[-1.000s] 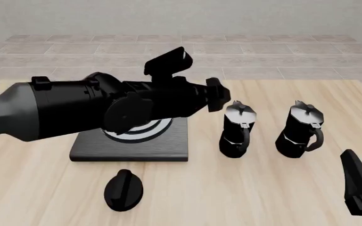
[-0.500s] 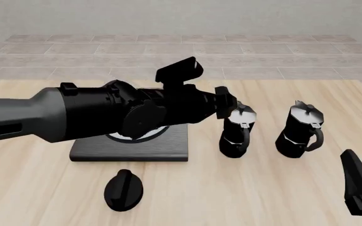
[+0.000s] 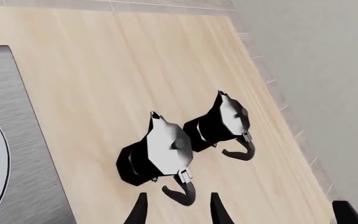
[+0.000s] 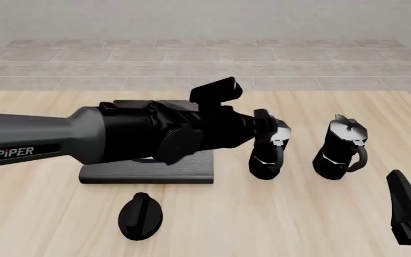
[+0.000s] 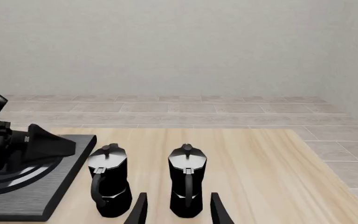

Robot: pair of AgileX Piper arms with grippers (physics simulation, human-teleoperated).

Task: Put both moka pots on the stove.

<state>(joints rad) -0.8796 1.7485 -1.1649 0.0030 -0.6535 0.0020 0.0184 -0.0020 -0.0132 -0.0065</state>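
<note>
A simulated kitchen mock-up, not a real room — every surface is flatly rendered. A pale wooden tabletop carries a stove on the left, two moka pots to its right and a black knob on the near side. Beyond the far edge lie beige floor tiles and a plain grey wall — no cupboards or sink.

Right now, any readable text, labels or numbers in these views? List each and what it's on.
"PiPER": white lettering on the grey forearm casing of the left arm, front view.
No other text: none shows on the moka pots, the stove, the black knob or the right hand.
</note>
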